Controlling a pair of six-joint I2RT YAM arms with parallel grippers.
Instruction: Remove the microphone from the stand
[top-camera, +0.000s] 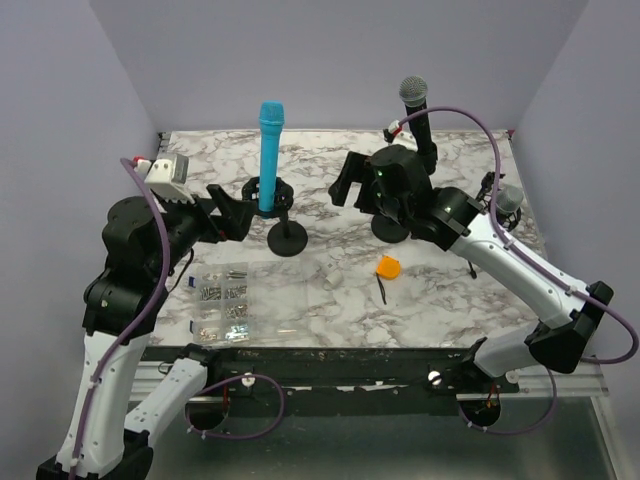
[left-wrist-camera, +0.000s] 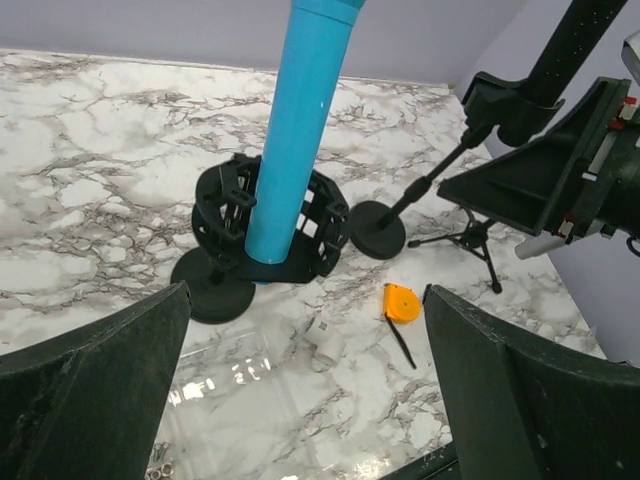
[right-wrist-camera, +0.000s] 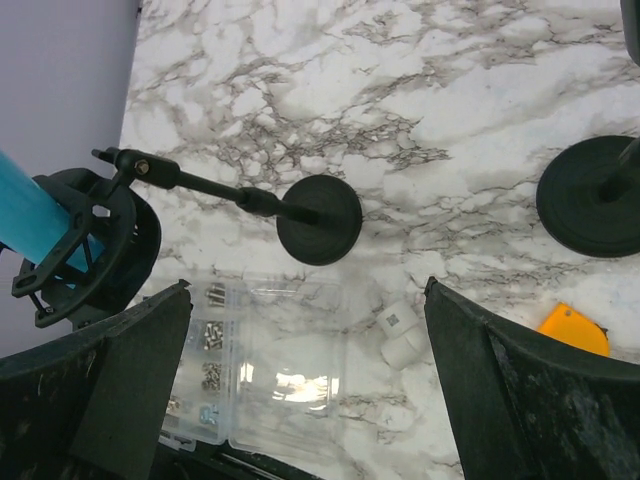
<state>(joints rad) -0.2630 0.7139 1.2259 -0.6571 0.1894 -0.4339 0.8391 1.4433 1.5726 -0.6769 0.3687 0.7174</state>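
A blue microphone (top-camera: 271, 150) stands upright in a black shock mount (top-camera: 270, 192) on a stand with a round base (top-camera: 288, 240). It also shows in the left wrist view (left-wrist-camera: 295, 140). A black microphone (top-camera: 416, 100) with a grey grille sits on a second stand at the back right. My left gripper (top-camera: 238, 210) is open and empty, just left of the shock mount (left-wrist-camera: 225, 215). My right gripper (top-camera: 346, 183) is open and empty, between the two stands. In the right wrist view the blue microphone (right-wrist-camera: 35, 222) is at the far left.
A clear parts box (top-camera: 225, 300) with screws lies at the near left. An orange tape measure (top-camera: 388, 267) and a small white part (left-wrist-camera: 325, 340) lie near the middle. The second stand's base (right-wrist-camera: 590, 195) and a small tripod (left-wrist-camera: 475, 240) stand on the right.
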